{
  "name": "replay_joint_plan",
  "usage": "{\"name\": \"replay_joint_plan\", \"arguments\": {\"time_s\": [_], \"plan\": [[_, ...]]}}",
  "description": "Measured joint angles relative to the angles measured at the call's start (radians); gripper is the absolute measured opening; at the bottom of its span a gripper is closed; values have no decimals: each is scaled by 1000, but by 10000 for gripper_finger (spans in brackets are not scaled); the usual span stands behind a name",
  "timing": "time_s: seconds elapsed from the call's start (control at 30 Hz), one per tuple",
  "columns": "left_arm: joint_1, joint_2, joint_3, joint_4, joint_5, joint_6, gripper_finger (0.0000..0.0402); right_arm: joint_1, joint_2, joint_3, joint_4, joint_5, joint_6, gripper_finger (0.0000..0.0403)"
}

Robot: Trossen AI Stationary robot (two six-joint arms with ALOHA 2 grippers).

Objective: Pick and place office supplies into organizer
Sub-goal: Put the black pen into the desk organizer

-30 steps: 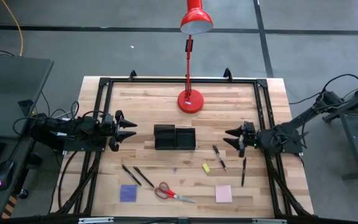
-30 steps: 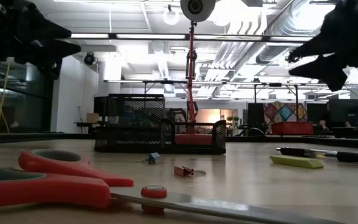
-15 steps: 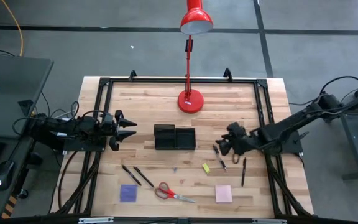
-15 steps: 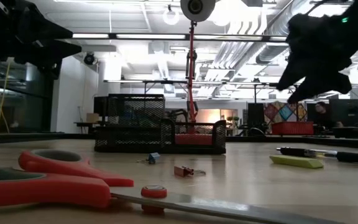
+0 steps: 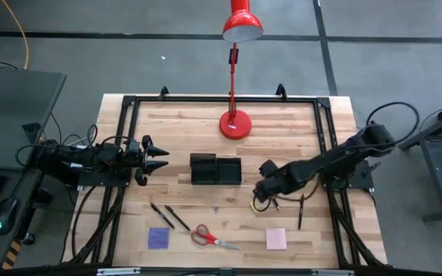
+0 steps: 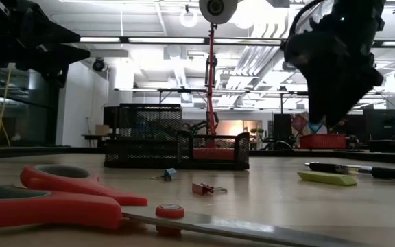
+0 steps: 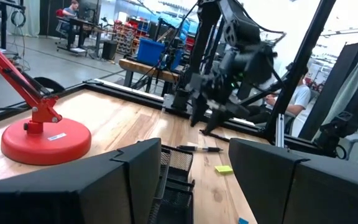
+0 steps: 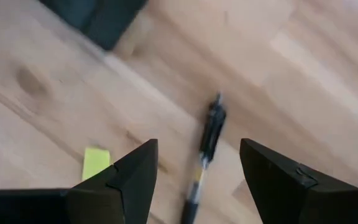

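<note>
Pen [image 8: 207,155] — below right hand [image 8: 197,180], fingers apart | arm stretched over table | left hand [image 5: 163,159] parted, beside organizer [image 5: 216,169]

The right arm reaches in a long diagonal from its base toward the middle of the counter, wrist bent downward, its dark two-fingered right pincer [image 5: 261,198] pointing down at the wooden surface with both fingers [image 8: 132,180] spread wide and nothing between them. The left arm lies low and level, its left pincer [image 5: 159,159] facing the right pincer from well apart, jaws parted and empty.
</note>
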Motion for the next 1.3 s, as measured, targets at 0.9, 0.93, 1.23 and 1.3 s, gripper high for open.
{"name": "replay_joint_plan", "arguments": {"time_s": [0.9,0.93,1.23,1.3], "plan": [[0,0,0,-3,23,-16,184,-3,106,-64,38,-141,23,222],[0,0,0,-3,23,-17,184,-3,106,-67,47,-143,23,222],[0,0,0,-3,23,-16,184,-4,118,-71,68,-158,15,207],[0,0,0,-3,23,-16,184,-5,127,-72,73,-179,14,196]]}}
